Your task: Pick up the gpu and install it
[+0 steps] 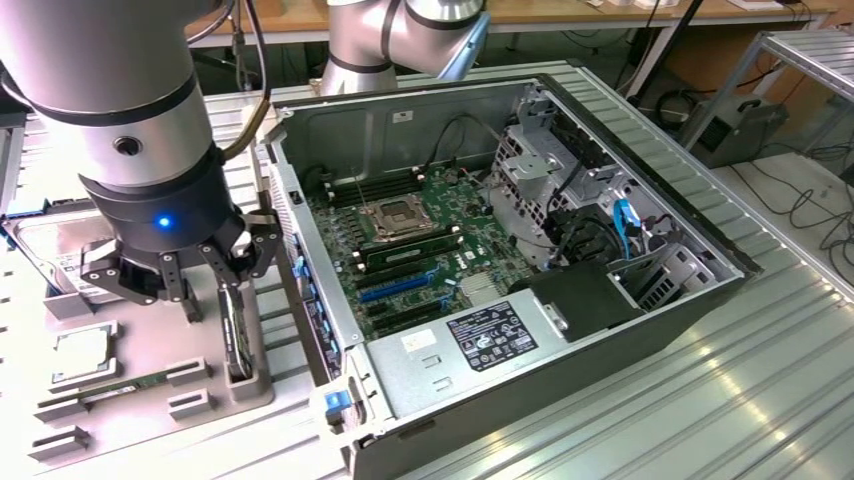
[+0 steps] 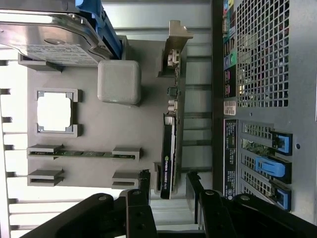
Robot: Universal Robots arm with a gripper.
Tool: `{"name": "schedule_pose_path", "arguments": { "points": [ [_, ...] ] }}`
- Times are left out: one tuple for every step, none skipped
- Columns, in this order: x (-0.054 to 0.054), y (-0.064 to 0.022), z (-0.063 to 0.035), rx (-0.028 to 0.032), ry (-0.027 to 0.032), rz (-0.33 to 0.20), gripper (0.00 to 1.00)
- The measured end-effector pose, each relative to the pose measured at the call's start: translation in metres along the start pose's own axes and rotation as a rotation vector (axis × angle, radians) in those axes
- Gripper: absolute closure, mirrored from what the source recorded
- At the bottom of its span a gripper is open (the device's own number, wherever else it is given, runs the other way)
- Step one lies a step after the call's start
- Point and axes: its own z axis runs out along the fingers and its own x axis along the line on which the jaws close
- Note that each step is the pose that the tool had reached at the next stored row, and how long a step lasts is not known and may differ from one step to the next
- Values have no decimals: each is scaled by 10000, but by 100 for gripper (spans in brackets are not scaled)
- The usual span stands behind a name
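Observation:
The gpu (image 1: 238,335) stands on its long edge in a slot at the grey tray's (image 1: 147,425) side nearest the computer case. In the wrist view the gpu (image 2: 170,148) is a thin card with a black face, and its silver bracket (image 2: 176,42) is at the far end. My gripper (image 1: 220,295) hangs just above the card's near end. Its gripper (image 2: 168,182) fingers (image 2: 144,181) stand open on either side of the card, not touching it.
The open computer case (image 1: 641,300) lies to the exterior view's right, with the motherboard (image 1: 414,250) exposed. The tray also holds a hard drive (image 2: 49,34), a processor (image 2: 54,111) and a memory stick (image 2: 81,153). The case's slotted back (image 2: 262,99) runs close beside the gpu.

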Motion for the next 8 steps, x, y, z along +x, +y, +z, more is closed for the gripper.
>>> {"name": "schedule_pose_path", "arguments": {
  "points": [
    [-1, 5, 6, 8, -1, 0, 58],
    [-4, 9, 12, 15, -1, -1, 58],
    [-5, 15, 19, 29, 0, -1, 58],
    [-7, 24, 26, 48, -1, -1, 58],
    [-8, 33, 34, 60, -2, -1, 58],
    [-10, 46, 45, 74, -2, -2, 58],
    [-11, 58, 54, 89, -2, -3, 58],
    [-12, 71, 64, 106, -3, -2, 58]
  ]
}}
